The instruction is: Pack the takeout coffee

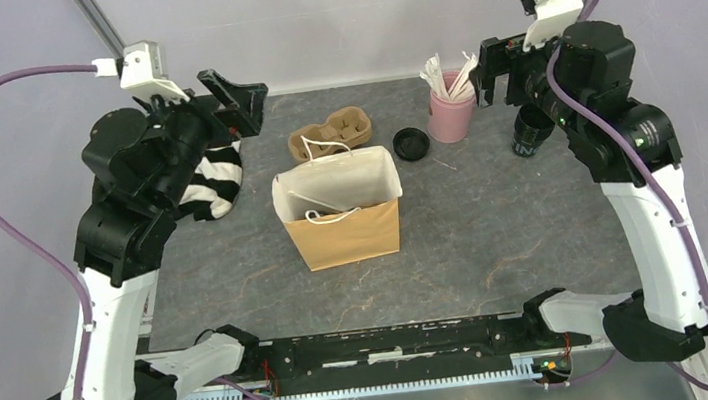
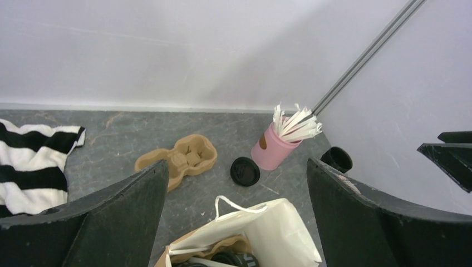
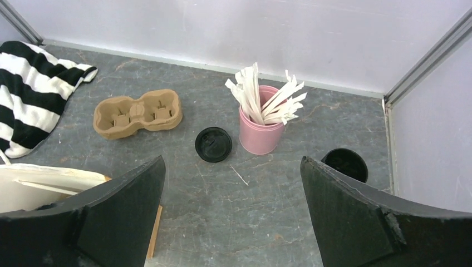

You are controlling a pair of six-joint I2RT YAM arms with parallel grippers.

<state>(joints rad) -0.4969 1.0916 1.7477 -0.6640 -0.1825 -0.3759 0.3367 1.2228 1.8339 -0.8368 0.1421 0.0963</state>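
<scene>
**Both claws spread, one lidless cup out by the far right corner**

My left claw (image 1: pixel 237 105) hangs above the far left part of the worktop (image 1: pixel 496 244), fingers spread wide with nothing between them. My right claw (image 1: pixel 488 72) hangs above the far right part, just as wide and just as bare.

The black cup (image 1: pixel 527 130) stands upright near the far right corner, to the right of the pink cup (image 1: pixel 448 121) and apart from it. Its mouth is uncovered. The black lid (image 1: pixel 411 143) lies flat on the worktop just left of the pink cup, between it and the pulp carrier tray (image 1: pixel 353 120).

The pink cup holds a spray of white sticks (image 1: pixel 446 74). The tray sits toward the far edge, both holes unfilled.

The paper bag (image 1: pixel 349 233) stands upright in the middle of the worktop, mouth open, just in front of the tray. My left wrist camera looks into it: a dark shape (image 2: pixel 236 259) with pale marks lies low inside, next to a brown scalloped edge. I cannot tell whether that is the second cup.

A striped cloth (image 1: pixel 218 185) lies bunched by the left edge, under my left arm.
</scene>
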